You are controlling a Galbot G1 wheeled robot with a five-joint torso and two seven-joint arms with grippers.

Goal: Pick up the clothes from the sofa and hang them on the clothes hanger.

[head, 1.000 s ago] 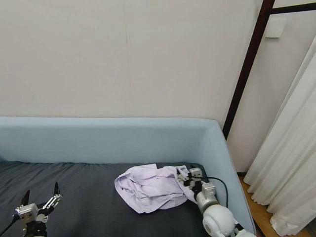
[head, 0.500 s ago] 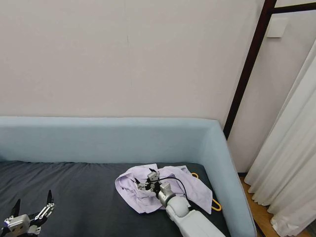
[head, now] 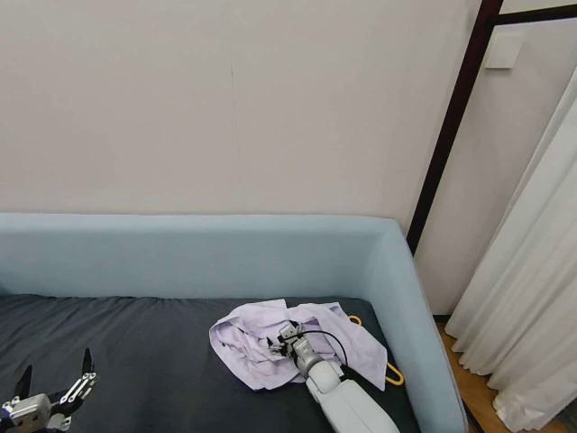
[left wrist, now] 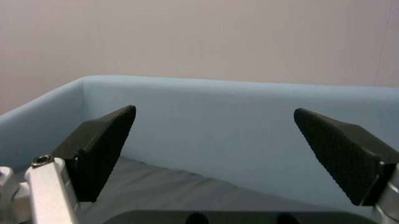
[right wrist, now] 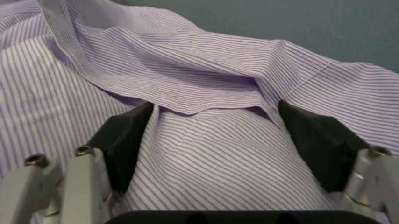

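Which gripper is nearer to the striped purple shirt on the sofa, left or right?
Right. The right gripper is on the shirt, open around a fold; the left gripper hovers over the seat, apart.

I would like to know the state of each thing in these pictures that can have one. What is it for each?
shirt: crumpled in a heap on the sofa seat, not lifted.
hanger: lying on the seat, partly under the shirt.
right gripper: open, down on the shirt, a fold between its fingers.
left gripper: open, holding nothing, over the bare seat to the left.
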